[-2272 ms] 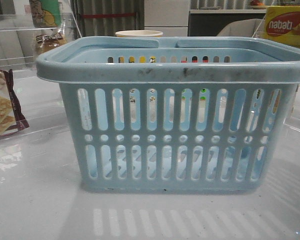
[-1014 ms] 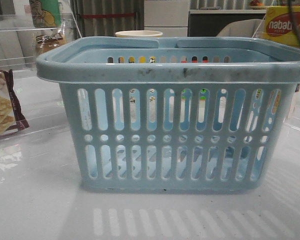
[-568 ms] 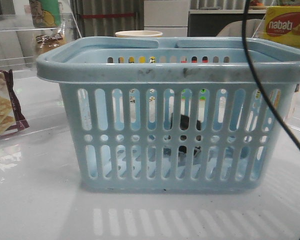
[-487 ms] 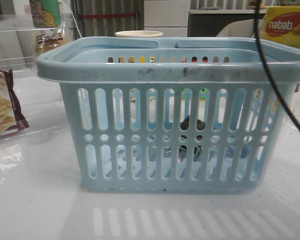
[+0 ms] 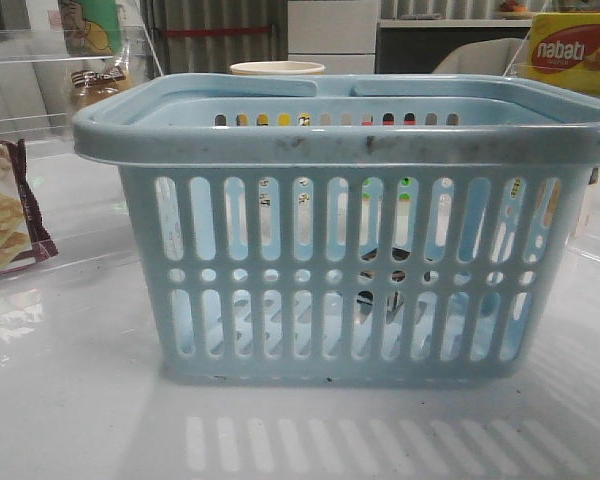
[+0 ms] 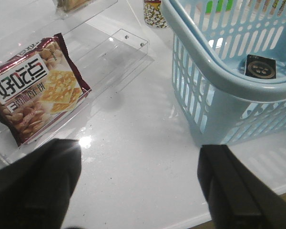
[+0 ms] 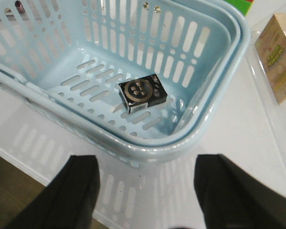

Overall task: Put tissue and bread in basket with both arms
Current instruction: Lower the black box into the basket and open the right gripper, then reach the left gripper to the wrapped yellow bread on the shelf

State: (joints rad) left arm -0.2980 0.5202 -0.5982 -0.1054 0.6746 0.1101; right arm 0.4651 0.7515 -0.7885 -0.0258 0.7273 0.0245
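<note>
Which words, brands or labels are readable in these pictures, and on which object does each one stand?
"nabati": on the yellow box at the back right, front view.
"好吃点": large dark characters on the maroon-edged cracker packet, left wrist view; its smaller print is unreadable.
Small black box inside the basket: a round emblem only, no legible words.
Beige carton beside the basket: green print, too blurred.

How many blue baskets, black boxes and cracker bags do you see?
Blue basket: 1
Black box: 1, lying inside the basket
Cracker bag: 1
Total: 3
</note>
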